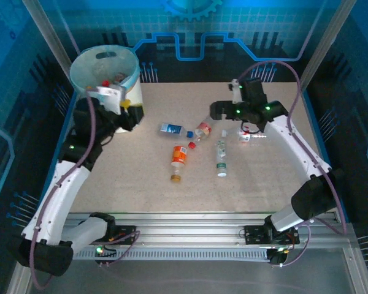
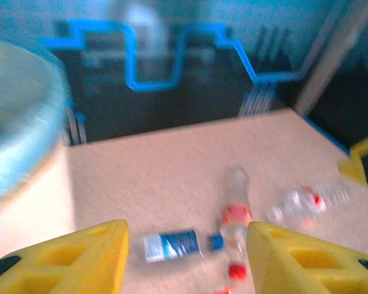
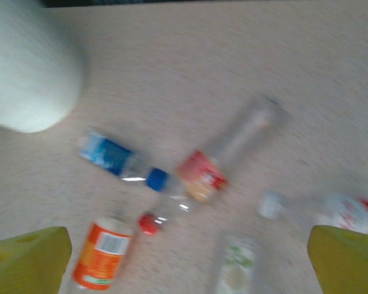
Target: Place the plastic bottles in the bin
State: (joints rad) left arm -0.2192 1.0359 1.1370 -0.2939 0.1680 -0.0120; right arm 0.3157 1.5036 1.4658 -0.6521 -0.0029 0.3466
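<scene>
The plastic bottles (image 1: 179, 157) not yet binned lie loose in the middle of the bench (image 1: 264, 184), well apart from the bin (image 1: 104, 68) at the far left corner. The right tool (image 1: 217, 111) hangs over the far right side of the cluster, its yellow fingers (image 3: 30, 263) spread wide with nothing between them. Below it lies the red-labelled bottle (image 3: 202, 177). In the right wrist view its long axis slants from the clear base at upper right down to a red cap at lower left. Its neck lies just beside, perhaps touching, the blue cap of the blue-labelled bottle (image 3: 107, 153). The orange bottle (image 3: 101, 257) and the green-labelled bottle (image 3: 236, 272) lie nearer the arms' bases. The left tool (image 2: 187, 248) sits beside the bin's rim, its fingers apart and empty, facing the cluster across the bench. The right arm looks much the nearer, and the red-labelled bottle seems its likeliest pick. Its fingers would need to straddle that slanted axis rather than run along it. The crowding blue cap could get nudged as they close.
</scene>
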